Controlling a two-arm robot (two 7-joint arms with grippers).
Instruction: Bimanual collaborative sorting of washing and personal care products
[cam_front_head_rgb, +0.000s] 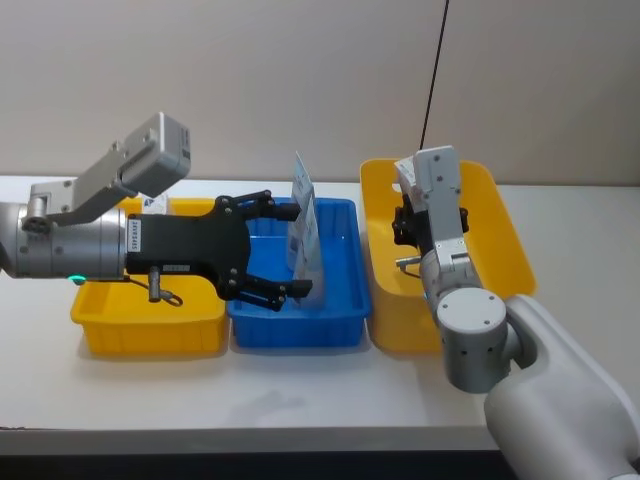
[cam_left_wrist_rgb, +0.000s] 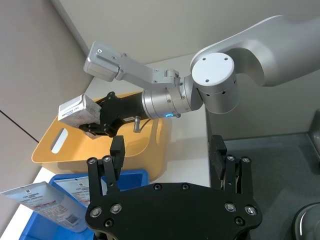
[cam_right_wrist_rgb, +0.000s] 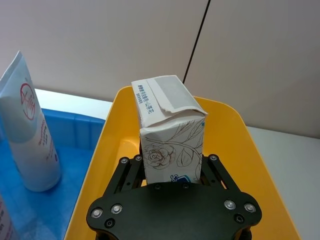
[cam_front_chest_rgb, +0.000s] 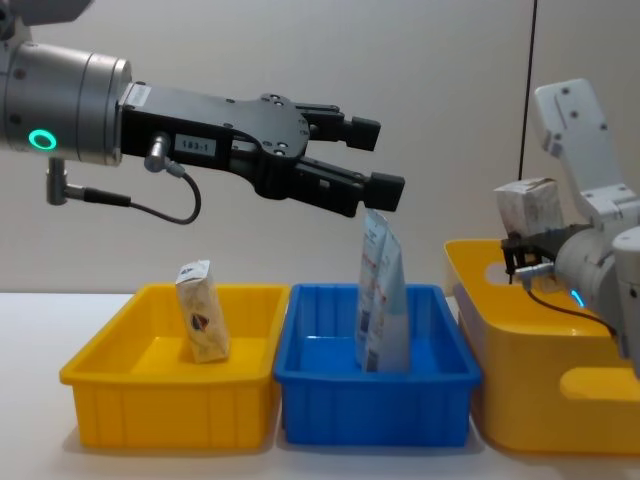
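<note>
I note the white table (cam_front_head_rgb: 300, 400) bears three bins (one row): left yellow bin (cam_front_head_rgb: 150, 335), blue bin (cam_front_head_rgb: 300, 330), right yellow bin (cam_front_head_rgb: 400, 320).

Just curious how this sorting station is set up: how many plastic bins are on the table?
3: the left yellow bin on the robot's left, the blue bin in the middle, and the right yellow bin on its right.

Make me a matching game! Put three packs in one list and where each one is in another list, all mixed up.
Things:
1. small cream pack
2. pale-blue-and-white pouches
3. white block pack

Places:
A. held in the jaws of the right gripper
B. in the left yellow bin
C. in the blue bin, lower than the open left gripper

Pairs: 1-B, 2-C, 3-A.
</note>
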